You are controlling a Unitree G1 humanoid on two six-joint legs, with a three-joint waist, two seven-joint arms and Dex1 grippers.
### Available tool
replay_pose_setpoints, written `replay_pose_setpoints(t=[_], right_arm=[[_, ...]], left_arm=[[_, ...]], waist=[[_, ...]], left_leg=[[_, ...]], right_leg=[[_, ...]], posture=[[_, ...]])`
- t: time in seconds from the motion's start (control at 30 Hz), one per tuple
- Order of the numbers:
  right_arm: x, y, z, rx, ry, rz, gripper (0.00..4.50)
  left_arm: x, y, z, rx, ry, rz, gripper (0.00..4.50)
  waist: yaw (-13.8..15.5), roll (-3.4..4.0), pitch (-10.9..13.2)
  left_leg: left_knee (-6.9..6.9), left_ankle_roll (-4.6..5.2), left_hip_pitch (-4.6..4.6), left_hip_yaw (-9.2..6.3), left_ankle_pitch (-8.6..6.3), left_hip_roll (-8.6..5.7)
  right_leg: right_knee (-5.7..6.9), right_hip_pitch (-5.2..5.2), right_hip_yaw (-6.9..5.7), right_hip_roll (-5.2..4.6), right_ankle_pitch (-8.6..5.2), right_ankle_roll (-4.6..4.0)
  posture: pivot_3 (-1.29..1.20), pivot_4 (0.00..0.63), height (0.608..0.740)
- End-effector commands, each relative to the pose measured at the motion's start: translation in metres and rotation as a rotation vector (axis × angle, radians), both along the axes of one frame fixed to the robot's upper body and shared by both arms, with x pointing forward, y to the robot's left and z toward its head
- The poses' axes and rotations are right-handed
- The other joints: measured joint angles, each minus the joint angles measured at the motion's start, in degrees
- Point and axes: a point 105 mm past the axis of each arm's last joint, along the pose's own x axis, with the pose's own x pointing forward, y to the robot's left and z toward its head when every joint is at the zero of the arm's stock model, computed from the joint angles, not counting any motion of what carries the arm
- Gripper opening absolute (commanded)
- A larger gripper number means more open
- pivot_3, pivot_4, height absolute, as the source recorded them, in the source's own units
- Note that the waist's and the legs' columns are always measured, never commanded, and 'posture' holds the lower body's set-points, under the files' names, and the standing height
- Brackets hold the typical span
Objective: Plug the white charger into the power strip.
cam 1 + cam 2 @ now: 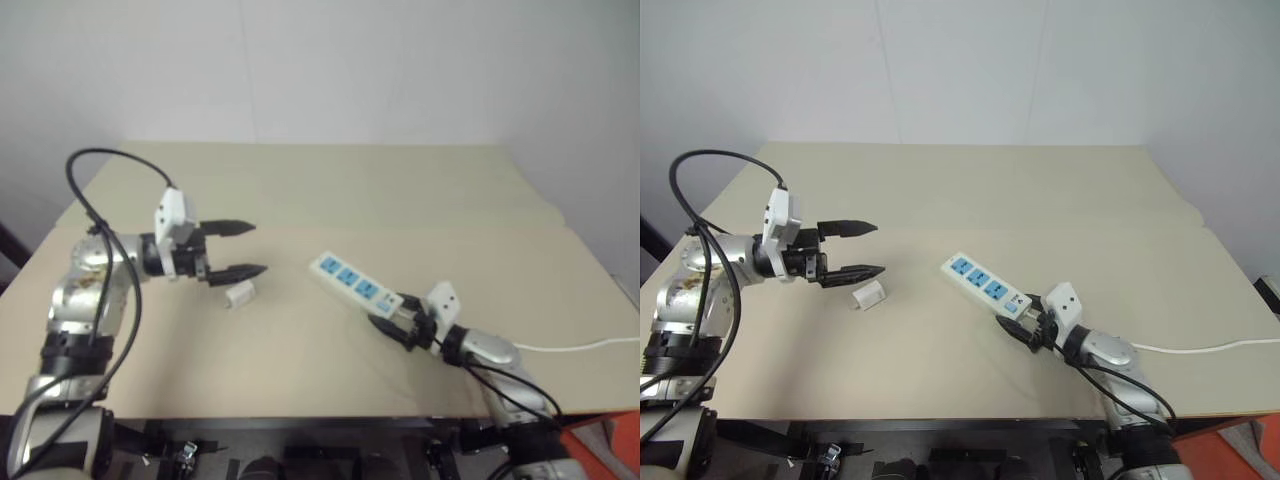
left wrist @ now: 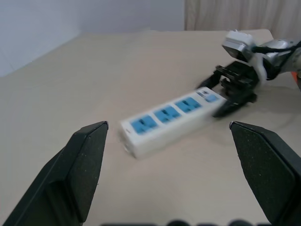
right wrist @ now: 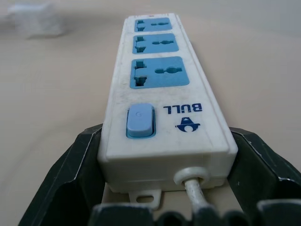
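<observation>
Head views: beige matte tabletop [image 1: 300, 190]; the power strip [image 1: 352, 280] lies right of centre, a long flat glossy white bar with three blue socket faces, its long axis running from 10 o'clock at the free end to 4 o'clock at the switch end, thin white cord [image 1: 580, 346] trailing off toward 3 o'clock. The white charger [image 1: 240, 294], a small rounded boxy plug, lies on its side left of centre, well apart from the strip. Left gripper [image 1: 243, 250] hovers with jaws released and wide, pointing toward 3 o'clock; the charger sits just under and beside its nearer finger, at about 6 o'clock from the tips, so the left arm is plainly the nearer one for the pickup. Right gripper [image 1: 392, 322] is at the strip's switch end. Left wrist view: two blunt black fingers [image 2: 84, 165] spread wide, nothing between them; the strip lies ahead, angled across, right gripper at its far end. Right wrist view: the strip's switch end with its blue rocker switch [image 3: 140, 120] sits between the jaws, black fingers [image 3: 77, 169] flanking both sides; whether they already press the casing I cannot tell. Charger a blurred white block [image 3: 36, 20] far off.
</observation>
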Motion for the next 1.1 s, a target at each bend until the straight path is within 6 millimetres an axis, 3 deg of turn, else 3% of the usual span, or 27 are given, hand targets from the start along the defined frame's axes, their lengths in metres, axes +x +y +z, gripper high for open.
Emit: replay_pose_setpoints(t=[0.03,0.17,0.3,0.43,0.57,0.8,1.1], right_arm=[[-0.013,-0.013,-0.005,-0.078,0.024,0.120,3.43],[-0.020,-0.031,-0.005,-0.125,0.049,0.224,3.43],[-0.027,-0.033,0.003,-0.105,0.043,0.362,3.43],[-0.024,-0.017,0.010,-0.087,0.034,0.450,3.43],[-0.022,0.004,0.010,-0.117,0.021,0.511,3.43],[-0.024,0.029,0.006,-0.122,0.012,0.541,3.43],[-0.028,0.036,-0.003,-0.142,0.005,0.515,3.43]], left_arm=[[0.014,-0.003,0.018,0.039,-0.078,0.050,4.50],[0.045,-0.016,0.040,0.086,-0.120,0.182,4.50],[0.072,-0.032,0.062,0.214,-0.137,0.286,4.50],[0.087,-0.035,0.050,0.460,0.027,0.339,4.50],[0.079,-0.036,0.033,0.600,0.245,0.268,4.50],[0.074,-0.027,0.005,0.734,0.466,0.313,4.50],[0.067,-0.016,-0.027,0.788,0.634,0.357,4.50]], waist=[[0.07,0.00,0.00],[0.33,-0.04,0.00],[0.43,-0.07,0.02],[-0.27,-0.07,0.02],[-1.20,-0.07,0.04],[-1.71,-0.09,0.07],[-1.70,-0.10,0.07]], left_leg=[[0.01,0.00,0.02,0.00,0.00,0.00],[0.01,0.00,0.05,-0.01,0.00,-0.02],[0.09,0.01,-0.02,-0.03,0.00,-0.07],[0.04,0.00,-0.05,0.00,0.00,-0.08],[0.03,0.00,-0.03,0.05,0.01,-0.05],[0.02,0.00,-0.13,0.02,0.01,0.01],[0.03,0.00,-0.13,-0.01,0.01,0.01]], right_leg=[[0.00,0.01,0.00,0.00,0.00,0.00],[-0.04,0.09,-0.03,0.02,0.00,0.02],[-0.09,0.11,-0.05,0.01,0.04,0.07],[-0.06,0.02,0.03,0.03,0.03,0.08],[-0.01,-0.09,0.13,0.12,0.01,0.11],[0.01,-0.16,0.13,0.16,0.00,0.11],[0.02,-0.18,0.12,0.14,0.00,0.11]], posture=[[0.00,0.150,0.740],[0.00,0.150,0.740],[0.00,0.150,0.740],[0.00,0.150,0.740],[0.00,0.150,0.740],[0.00,0.150,0.740],[0.00,0.150,0.740]])
